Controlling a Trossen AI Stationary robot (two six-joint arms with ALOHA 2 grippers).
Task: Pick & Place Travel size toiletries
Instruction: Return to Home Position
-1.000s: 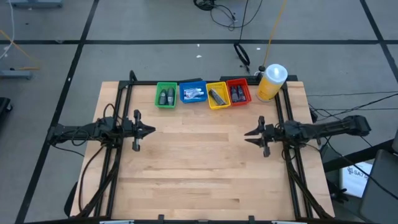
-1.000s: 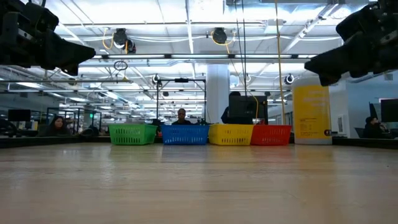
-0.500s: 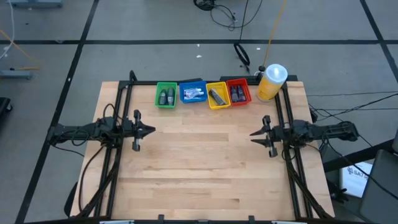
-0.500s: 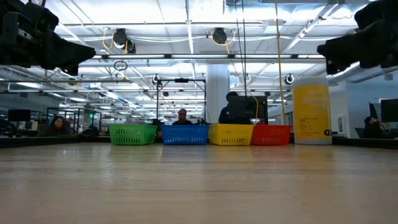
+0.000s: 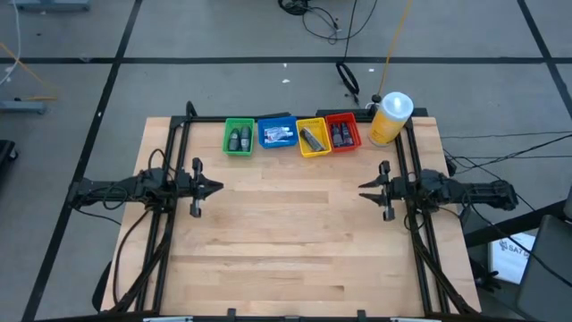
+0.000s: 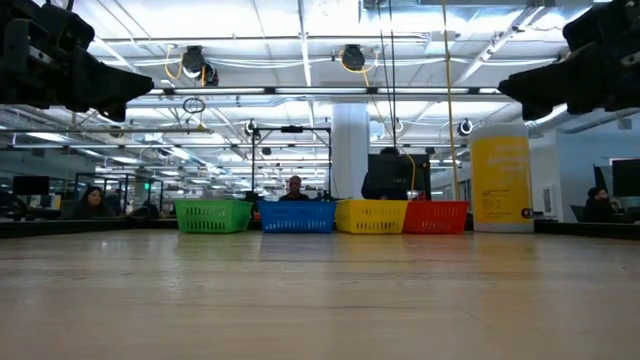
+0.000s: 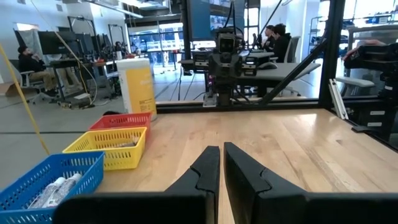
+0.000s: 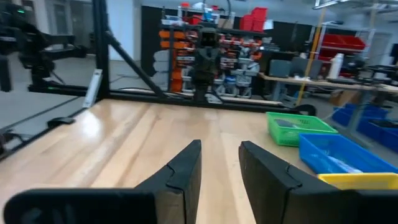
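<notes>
The high view is showing the toiletries lying inside the coloured bins at upper centre, while the low view is hiding them behind the bin walls. The wooden table is standing in a large hall. The left gripper, its fingers almost together, and the right gripper, its fingers slightly parted, are hovering lower in the frame, well apart from the toiletries.

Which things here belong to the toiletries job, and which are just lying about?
Job: grey bottles in green bin; white sachets in blue bin; dark item in yellow bin; dark bottles in red bin.
Lying about: big yellow bottle by the red bin.
</notes>
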